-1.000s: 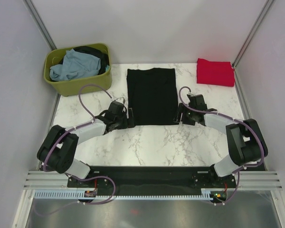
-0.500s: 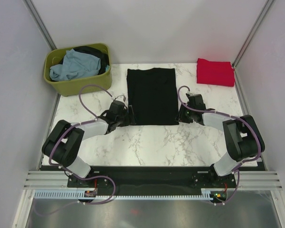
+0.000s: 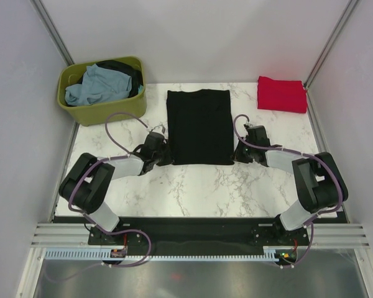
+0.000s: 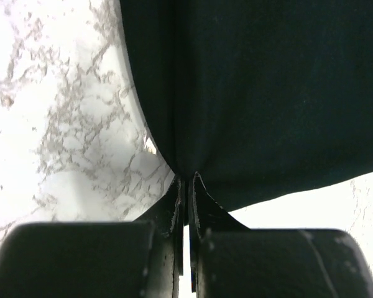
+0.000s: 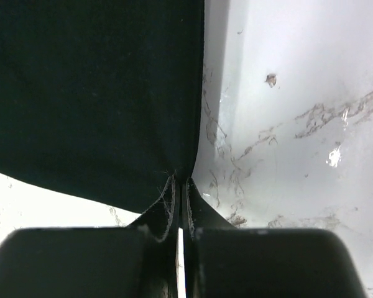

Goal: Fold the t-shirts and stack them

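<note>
A black t-shirt (image 3: 199, 126) lies flat as a long folded rectangle in the middle of the marble table (image 3: 205, 186). My left gripper (image 3: 166, 156) is shut on its near left corner, the dark cloth (image 4: 248, 93) pinched between the fingertips. My right gripper (image 3: 235, 154) is shut on the near right corner, with the same black cloth (image 5: 93, 93) bunched at its tips. A folded red t-shirt (image 3: 281, 94) rests at the back right. A pale blue-grey t-shirt (image 3: 97, 85) and a dark one (image 3: 127, 71) are heaped in the olive tub.
The olive-green tub (image 3: 102, 107) stands at the back left corner. Metal frame posts and pale walls close in the table on three sides. The arm bases sit on a black rail (image 3: 193, 228) along the near edge.
Both grippers slid inward and down onto the black shirt's near corners and closed on them. The shirt itself has not shifted.
</note>
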Controlling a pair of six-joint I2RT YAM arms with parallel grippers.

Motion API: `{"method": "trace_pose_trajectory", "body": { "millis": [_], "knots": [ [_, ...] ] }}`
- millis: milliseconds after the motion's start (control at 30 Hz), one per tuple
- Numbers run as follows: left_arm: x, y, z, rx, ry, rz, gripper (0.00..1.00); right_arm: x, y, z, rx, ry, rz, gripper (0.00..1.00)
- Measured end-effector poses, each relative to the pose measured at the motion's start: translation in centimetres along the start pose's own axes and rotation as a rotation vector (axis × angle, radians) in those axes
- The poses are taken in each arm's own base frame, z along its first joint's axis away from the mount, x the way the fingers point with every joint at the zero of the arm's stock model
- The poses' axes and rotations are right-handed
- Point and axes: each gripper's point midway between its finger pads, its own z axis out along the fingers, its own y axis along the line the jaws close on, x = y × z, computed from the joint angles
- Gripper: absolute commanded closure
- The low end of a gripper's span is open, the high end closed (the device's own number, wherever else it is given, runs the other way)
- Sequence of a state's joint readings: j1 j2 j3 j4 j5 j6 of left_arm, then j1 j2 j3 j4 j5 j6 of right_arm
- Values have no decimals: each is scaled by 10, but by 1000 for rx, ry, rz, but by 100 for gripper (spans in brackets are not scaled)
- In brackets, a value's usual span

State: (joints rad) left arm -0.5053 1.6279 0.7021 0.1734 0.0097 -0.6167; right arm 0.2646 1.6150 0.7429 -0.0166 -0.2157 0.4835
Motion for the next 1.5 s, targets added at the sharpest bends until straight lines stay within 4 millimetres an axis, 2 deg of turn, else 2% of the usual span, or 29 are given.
{"method": "trace_pose_trajectory", "body": {
  "millis": [67, 167, 233, 333, 467, 567, 667, 700, 800, 900, 1033, 1267, 1400, 1500],
  "knots": [
    [2, 0, -2, 5, 3, 0, 98, 4, 0, -3, -8, -3, 3, 100],
    [14, -1, -17, 29, 20, 4, 98, 17, -3, -14, -7, 5, 19, 100],
    [24, -6, -31, 50, 33, 10, 98, 30, -3, -26, -8, 24, 35, 100],
    [35, -26, -65, 107, 57, 21, 98, 42, 2, -57, -15, 26, 68, 100],
    [29, -59, -118, 213, 51, 25, 98, 27, 25, -115, -76, -80, 76, 100],
    [7, -80, -158, 272, 7, 15, 98, 5, 46, -157, -116, -157, 68, 100],
    [-19, -98, -186, 304, -37, 11, 98, -20, 65, -185, -139, -207, 56, 100],
    [-25, -102, -191, 309, -46, 11, 98, -23, 67, -188, -139, -213, 55, 100],
    [-41, -108, -195, 286, -50, 6, 98, -35, 68, -186, -105, -202, 56, 100],
    [-53, -107, -183, 239, -39, -10, 98, -43, 64, -176, -58, -177, 55, 100],
    [-62, -92, -158, 158, -6, -44, 98, -54, 63, -160, -21, -147, 50, 100],
    [-76, -69, -139, 77, 12, -92, 98, -73, 66, -127, 2, -106, 46, 100],
    [-90, -57, -122, 42, 21, -119, 98, -87, 68, -103, 14, -86, 49, 100],
    [-99, -42, -97, -4, 48, -135, 98, -104, 69, -76, 29, -72, 52, 100]
  ]
}}
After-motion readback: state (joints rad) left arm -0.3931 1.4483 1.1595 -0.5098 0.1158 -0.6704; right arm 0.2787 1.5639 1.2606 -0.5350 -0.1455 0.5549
